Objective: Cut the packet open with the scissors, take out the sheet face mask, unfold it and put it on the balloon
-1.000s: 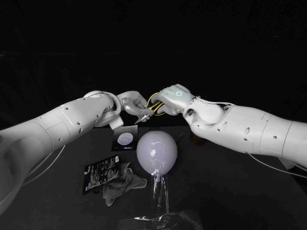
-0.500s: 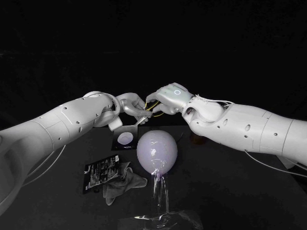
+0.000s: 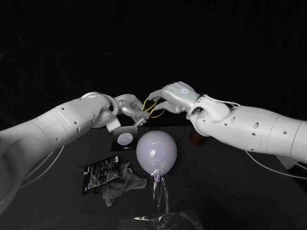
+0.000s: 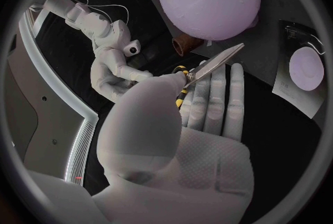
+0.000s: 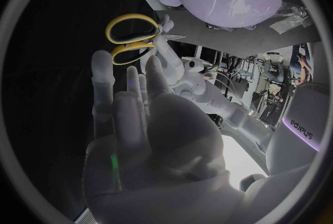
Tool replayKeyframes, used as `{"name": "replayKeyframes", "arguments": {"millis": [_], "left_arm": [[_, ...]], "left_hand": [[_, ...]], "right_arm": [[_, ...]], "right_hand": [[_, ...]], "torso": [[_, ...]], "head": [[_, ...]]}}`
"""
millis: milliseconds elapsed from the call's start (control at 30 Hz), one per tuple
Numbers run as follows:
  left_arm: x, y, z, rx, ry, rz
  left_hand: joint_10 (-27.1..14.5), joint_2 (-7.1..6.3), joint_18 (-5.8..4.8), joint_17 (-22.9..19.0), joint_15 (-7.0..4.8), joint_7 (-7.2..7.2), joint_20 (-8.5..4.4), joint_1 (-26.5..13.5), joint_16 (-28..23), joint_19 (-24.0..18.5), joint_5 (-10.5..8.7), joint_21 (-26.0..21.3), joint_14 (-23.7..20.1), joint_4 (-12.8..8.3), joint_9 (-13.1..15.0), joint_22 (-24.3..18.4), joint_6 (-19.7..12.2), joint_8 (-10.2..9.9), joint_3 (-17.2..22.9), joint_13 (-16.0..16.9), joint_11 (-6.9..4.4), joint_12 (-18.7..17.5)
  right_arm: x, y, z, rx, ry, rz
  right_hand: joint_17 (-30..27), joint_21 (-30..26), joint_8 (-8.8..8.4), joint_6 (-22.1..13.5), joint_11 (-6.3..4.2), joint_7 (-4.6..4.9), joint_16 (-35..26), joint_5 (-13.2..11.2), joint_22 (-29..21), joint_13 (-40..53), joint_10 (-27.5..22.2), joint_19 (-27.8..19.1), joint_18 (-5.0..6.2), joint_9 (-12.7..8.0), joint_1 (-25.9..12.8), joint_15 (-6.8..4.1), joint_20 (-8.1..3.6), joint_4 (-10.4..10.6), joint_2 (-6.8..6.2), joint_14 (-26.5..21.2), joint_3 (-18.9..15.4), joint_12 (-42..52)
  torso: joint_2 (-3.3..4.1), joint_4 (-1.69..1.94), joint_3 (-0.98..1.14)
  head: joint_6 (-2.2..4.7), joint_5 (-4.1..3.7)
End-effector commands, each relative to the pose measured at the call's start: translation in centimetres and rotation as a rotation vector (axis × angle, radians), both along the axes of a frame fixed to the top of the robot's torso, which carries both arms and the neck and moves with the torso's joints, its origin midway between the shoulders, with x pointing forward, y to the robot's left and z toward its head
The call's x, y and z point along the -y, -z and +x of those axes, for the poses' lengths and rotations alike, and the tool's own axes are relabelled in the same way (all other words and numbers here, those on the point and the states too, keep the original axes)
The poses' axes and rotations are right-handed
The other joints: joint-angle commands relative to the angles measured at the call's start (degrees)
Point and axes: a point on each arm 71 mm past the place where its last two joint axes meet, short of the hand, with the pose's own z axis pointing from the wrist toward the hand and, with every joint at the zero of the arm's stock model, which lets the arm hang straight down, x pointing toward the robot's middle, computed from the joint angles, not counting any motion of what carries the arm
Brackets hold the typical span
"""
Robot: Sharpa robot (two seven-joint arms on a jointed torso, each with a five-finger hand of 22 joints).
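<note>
left hand (image 3: 129, 106) pinches scissors (image 3: 151, 105) by the blades | right hand (image 3: 175, 97) fingers straight at yellow loops (grip unclear) | below: balloon (image 3: 157, 152), packet (image 3: 101, 172) beside crumpled pale sheet (image 3: 122, 186) | black table (image 3: 236, 191)

Black table (image 3: 230, 184) stands before a dark backdrop (image 3: 153, 38).

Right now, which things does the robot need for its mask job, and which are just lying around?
For the job:
scissors, held in the left hand
balloon
black packet

Just lying about:
crumpled cloth beside the packet
dark card with a pale disc
brown cylinder near the balloon
</note>
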Motion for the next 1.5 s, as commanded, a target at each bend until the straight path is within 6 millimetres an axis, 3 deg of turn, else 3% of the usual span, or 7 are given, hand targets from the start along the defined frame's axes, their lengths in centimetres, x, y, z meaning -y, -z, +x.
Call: {"name": "replayKeyframes", "arguments": {"millis": [33,100,300,433,600,1167,1500], "left_arm": [[0.0,-0.3,0.0,0.021,-0.007,-0.028],[-0.2,-0.5,0.0,0.04,-0.01,-0.039],[-0.8,-1.0,-0.1,0.1,-0.013,-0.075],[-1.4,-1.2,-0.1,0.127,-0.015,-0.09],[-1.6,-1.2,-0.2,0.141,-0.008,-0.086],[-1.2,-0.9,-0.3,0.141,0.008,-0.083],[-1.0,-0.8,-0.4,0.139,0.017,-0.085]], "left_hand": [[1.06,0.45,0.97,0.08,-0.25,-0.16,0.16,-0.18,0.24,-0.37,0.19,0.33,-0.18,-5.16,2.93,0.08,-0.42,0.18,5.6,0.04,-1.29,0.16],[0.98,0.41,0.94,0.11,-0.22,-0.13,0.2,-0.27,0.18,-0.44,0.19,0.37,-0.27,-5.25,3.03,0.11,-0.52,0.15,5.73,0.03,-1.26,0.11],[0.72,0.36,0.87,0.22,-0.09,0.0,0.3,-0.62,-0.03,-0.75,0.18,0.45,-0.55,-5.45,3.33,0.17,-0.81,0.06,6.12,-0.02,-1.13,-0.01],[0.69,0.34,0.87,0.23,-0.08,0.01,0.3,-0.66,-0.05,-0.78,0.18,0.46,-0.58,-5.48,3.37,0.18,-0.84,0.05,6.16,-0.02,-1.12,-0.02],[0.67,0.32,0.87,0.24,-0.07,0.02,0.31,-0.68,-0.06,-0.79,0.18,0.47,-0.6,-5.5,3.39,0.19,-0.85,0.05,6.17,-0.02,-1.11,-0.03],[0.6,0.29,0.87,0.26,-0.04,0.05,0.33,-0.78,-0.12,-0.86,0.18,0.5,-0.67,-5.54,3.47,0.21,-0.9,0.03,6.23,-0.04,-1.08,-0.06],[0.6,0.29,0.87,0.26,-0.04,0.05,0.33,-0.78,-0.12,-0.86,0.18,0.5,-0.67,-5.54,3.47,0.21,-0.9,0.03,6.23,-0.04,-1.08,-0.06]], "right_arm": [[2.2,-1.8,0.1,-0.038,0.014,0.324],[3.4,-2.0,0.5,-0.107,0.049,0.409],[6.7,-1.7,1.8,-0.302,0.143,0.585],[8.4,-0.5,3.1,-0.503,0.206,0.667],[8.1,1.1,3.7,-0.647,0.212,0.687],[3.8,4.5,3.5,-0.87,0.142,0.709],[2.7,4.9,3.4,-0.909,0.122,0.717]], "right_hand": [[-12.71,-3.12,0.06,0.57,0.55,0.69,-8.18,0.05,-1.63,-0.23,1.68,-2.64,0.68,-0.69,1.06,0.39,0.57,0.14,0.48,-4.9,-0.11,-0.81],[-26.91,-6.12,0.27,1.72,1.54,2.27,-20.05,0.13,-3.41,-0.16,3.48,-4.98,0.41,-1.22,1.85,0.95,1.48,-0.08,0.39,-11.96,0.44,-1.05],[-31.98,-12.23,-0.48,1.4,3.14,4.94,-32.61,0.22,-7.85,-0.18,3.43,-8.19,0.2,-2.74,1.23,1.99,3.2,0.37,0.5,-16.34,0.29,-1.14],[-38.23,-23.61,-0.52,-5.36,7.58,9.54,-48.73,0.44,-15.22,-0.1,-0.91,-20.67,-2.29,-5.3,-4.76,8.52,7.08,3.74,-0.57,-32.53,-3.18,-0.94],[-42.31,-28.88,-0.51,-9.02,9.23,11.24,-56.71,0.24,-20.22,-0.12,-6.91,-23.9,-2.09,-7.11,-6.46,11.05,9.76,4.94,-2.02,-38.76,-3.55,-1.14],[-46.0,-30.12,-0.39,-13.49,10.23,11.54,-62.9,0.14,-26.6,-0.11,-11.31,-25.54,-0.73,-9.65,-7.47,12.07,11.84,7.4,-3.35,-40.5,-3.42,-1.17],[-46.55,-29.99,1.16,-9.71,10.03,11.36,-63.6,0.13,-28.77,-0.04,-10.87,-24.98,-0.49,-8.82,-5.62,11.81,11.84,7.46,-1.57,-37.98,-2.74,-1.03]], "torso": [[-0.03,0.05,0.0],[-0.07,0.09,0.01],[-0.03,0.0,0.0],[0.04,-0.01,0.04],[0.14,0.03,0.05],[0.0,0.03,0.0],[0.01,-0.01,0.01]], "head": [[0.25,0.0],[0.31,0.04],[0.6,0.1],[0.68,0.2],[0.6,0.23],[0.66,0.11],[0.62,0.0]]}}
